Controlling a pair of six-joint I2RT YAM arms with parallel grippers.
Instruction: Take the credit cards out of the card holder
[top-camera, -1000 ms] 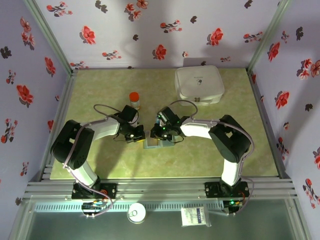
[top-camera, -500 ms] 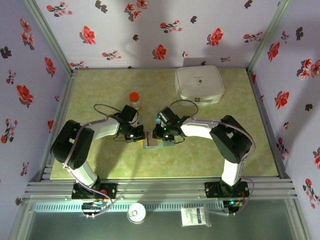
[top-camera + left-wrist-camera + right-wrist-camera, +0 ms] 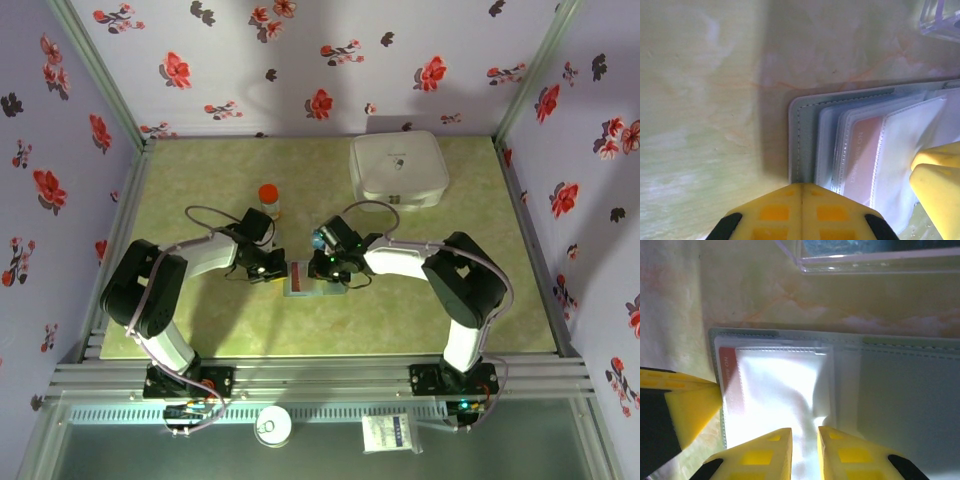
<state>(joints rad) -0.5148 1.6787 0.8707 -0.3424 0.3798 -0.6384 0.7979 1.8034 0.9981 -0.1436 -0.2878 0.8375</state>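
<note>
The grey-blue card holder (image 3: 303, 279) lies open on the table between my two grippers. Its stitched left edge (image 3: 801, 140) and right panel (image 3: 910, 390) are bare. A red credit card (image 3: 866, 156) sits inside a clear sleeve, and its red end (image 3: 728, 370) shows at the holder's left side. My left gripper (image 3: 801, 187) is shut with nothing in it, its tips at the holder's left edge (image 3: 279, 270). My right gripper (image 3: 805, 436) stands over the sleeves (image 3: 324, 268), its jaws nearly together with the buckled clear sleeve (image 3: 785, 390) beneath them. Other cards are hidden.
A clear plastic box (image 3: 875, 260) lies just beyond the holder (image 3: 941, 21). An orange-capped bottle (image 3: 269, 198) stands behind the left gripper. A large white box (image 3: 398, 168) sits at the back right. Floral walls close in the table (image 3: 200, 170).
A sleeve has been drawn over to the left, so a red card now shows on the holder's left side. Both grippers stayed almost in place.
</note>
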